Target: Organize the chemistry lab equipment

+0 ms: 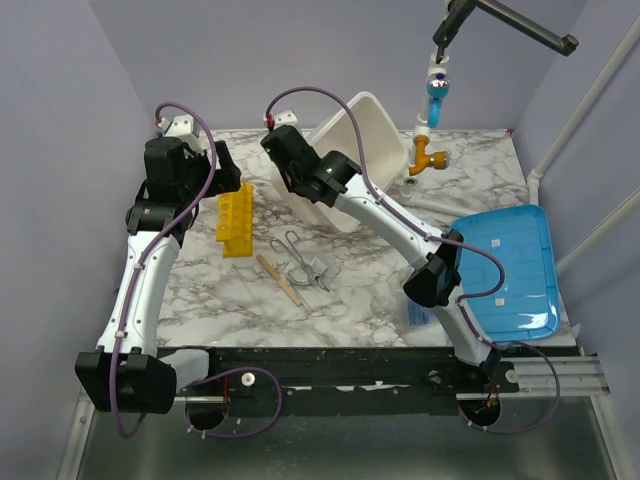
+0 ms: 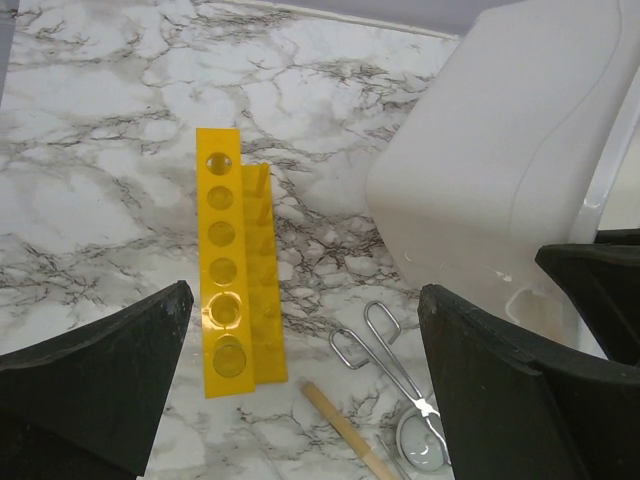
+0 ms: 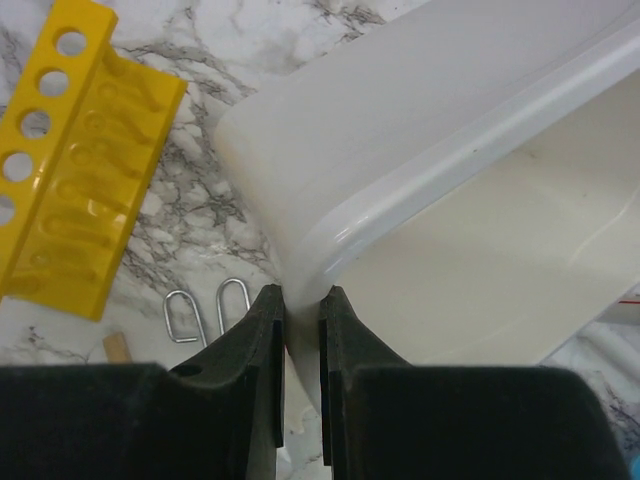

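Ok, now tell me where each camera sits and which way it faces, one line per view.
Top external: high behind the robot, looking down on the marble table; left arm and right arm show, bases at the bottom.
Left wrist: on the left arm, looking down past the open left gripper at the yellow rack and tongs.
Right wrist: on the right arm, looking along the right gripper, shut on the white bin rim.
Shared: both wrist views show the rack, tongs and bin.

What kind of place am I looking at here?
Probably a mock chemistry lab bench for robot work: a yellow tube rack and metal tongs on a marble-patterned table, a tap at the back.
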